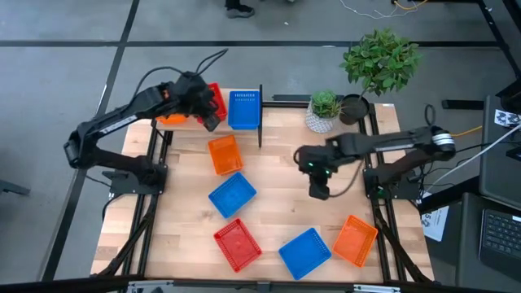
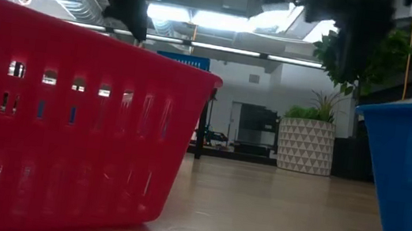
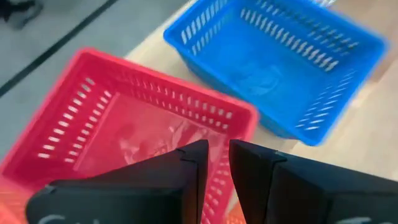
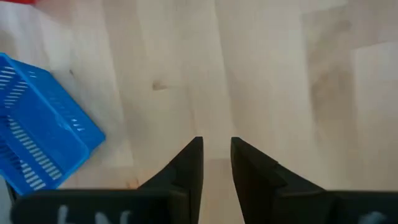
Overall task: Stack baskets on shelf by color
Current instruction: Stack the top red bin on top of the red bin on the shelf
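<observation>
I'm holding the left gripper (image 3: 214,163) over the shelf (image 1: 269,99) at the table's (image 1: 277,212) 11 o'clock. Its fingers (image 3: 186,171) are standing a narrow slit apart with nothing between them, right above the red basket (image 3: 130,134) on the shelf. Just beside that one, toward 12 o'clock, the blue basket (image 1: 243,110) is sitting on the shelf too, and an orange basket (image 1: 171,119) is peeking out under the arm on the other side.

I'm keeping the right gripper (image 4: 216,158) hovering over bare wood right of centre, jaws likewise a thin gap apart and empty.

Loose baskets are lying across the table: an orange one (image 1: 224,154) near 11 o'clock just below the shelf, a blue one (image 1: 232,194) near the centre, a red one (image 1: 237,243) at 6 o'clock, another blue (image 1: 304,251) beside it, and an orange (image 1: 356,239) at 5 o'clock. A potted plant (image 1: 325,111) is standing at 1 o'clock.
</observation>
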Controlling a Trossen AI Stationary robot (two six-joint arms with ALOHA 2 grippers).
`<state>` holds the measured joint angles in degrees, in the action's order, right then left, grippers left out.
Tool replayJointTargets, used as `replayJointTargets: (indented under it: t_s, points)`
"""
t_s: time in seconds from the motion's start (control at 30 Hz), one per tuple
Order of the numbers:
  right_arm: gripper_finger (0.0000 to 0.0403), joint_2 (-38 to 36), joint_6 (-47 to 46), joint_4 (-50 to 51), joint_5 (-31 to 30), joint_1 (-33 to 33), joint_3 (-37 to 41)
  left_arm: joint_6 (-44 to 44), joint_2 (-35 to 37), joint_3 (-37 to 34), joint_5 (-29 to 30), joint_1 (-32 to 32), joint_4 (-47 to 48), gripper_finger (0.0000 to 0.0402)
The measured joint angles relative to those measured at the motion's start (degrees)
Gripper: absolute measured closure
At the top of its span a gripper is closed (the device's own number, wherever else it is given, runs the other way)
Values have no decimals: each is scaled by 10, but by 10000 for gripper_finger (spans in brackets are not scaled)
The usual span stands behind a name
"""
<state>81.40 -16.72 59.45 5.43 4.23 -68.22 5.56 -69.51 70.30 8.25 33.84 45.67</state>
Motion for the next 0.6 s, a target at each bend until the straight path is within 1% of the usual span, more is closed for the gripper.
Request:
replayJointTargets:
  t_s: [0.1, 0.23, 0.37, 0.6]
  points:
    - [322, -46, -46, -56, -18, 25, 66, -1, -22, 0, 0, 8, 0, 344]
    - [322, -84, -90, -104, -49, 54, 121, -12, -42, 0, 6, 8, 1, 344]
    - [322, -99, -115, -122, -58, 75, 143, -16, -44, 0, 15, 8, 24, 344]
    - [322, -100, -115, -135, -59, 92, 144, -14, -38, 0, 19, 8, 75, 344]
